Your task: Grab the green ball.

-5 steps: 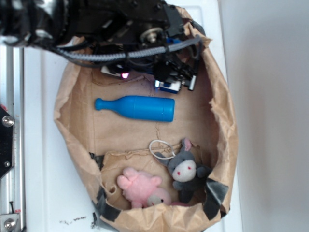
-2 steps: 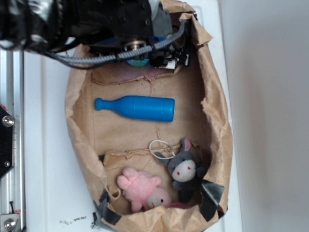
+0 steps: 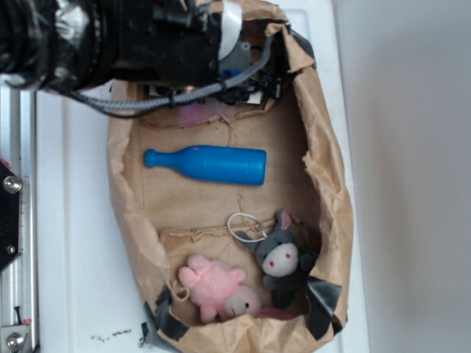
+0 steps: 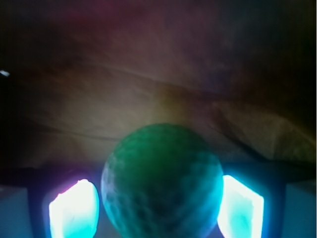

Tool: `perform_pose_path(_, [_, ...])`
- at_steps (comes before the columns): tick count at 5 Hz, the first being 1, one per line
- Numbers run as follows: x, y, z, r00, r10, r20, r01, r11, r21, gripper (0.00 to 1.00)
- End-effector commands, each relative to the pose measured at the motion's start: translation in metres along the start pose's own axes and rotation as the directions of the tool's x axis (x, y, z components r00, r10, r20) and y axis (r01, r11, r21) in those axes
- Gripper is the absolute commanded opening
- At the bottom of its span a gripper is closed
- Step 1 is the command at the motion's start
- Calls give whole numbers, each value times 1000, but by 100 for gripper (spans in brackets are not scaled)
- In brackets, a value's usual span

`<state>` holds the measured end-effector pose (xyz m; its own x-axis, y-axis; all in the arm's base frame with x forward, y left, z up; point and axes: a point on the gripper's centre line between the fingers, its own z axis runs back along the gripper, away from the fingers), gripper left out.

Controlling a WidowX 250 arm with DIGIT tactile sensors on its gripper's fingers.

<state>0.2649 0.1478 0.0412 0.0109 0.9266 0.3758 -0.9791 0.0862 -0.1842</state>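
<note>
In the wrist view the green ball (image 4: 162,181), round with a ribbed surface, fills the lower middle and rests on brown paper. My gripper (image 4: 158,208) is open and straddles it. One glowing fingertip (image 4: 73,210) sits just left of the ball, and the other (image 4: 240,208) lies at its right edge. In the exterior view the black arm (image 3: 147,37) covers the top end of the paper bag (image 3: 327,184), hiding both the ball and the fingers.
Inside the bag lie a blue pin-shaped bottle (image 3: 210,165), a pink plush toy (image 3: 213,287), a grey plush toy (image 3: 283,257) and a white ring (image 3: 244,226). The bag's crumpled walls stand up all round, close to the arm at the top end.
The arm has moved toward the top end of the bag, away from the blue bottle. The bag's rim has been pushed inward a little on the right side.
</note>
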Motion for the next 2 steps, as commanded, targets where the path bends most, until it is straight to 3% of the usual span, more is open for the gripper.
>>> perform_pose_path(1, [9, 8, 29, 1000, -10, -4, 10, 997, -71, 0])
perform_pose_path(2, [12, 14, 41, 1000, -19, -24, 17, 996, -90, 0])
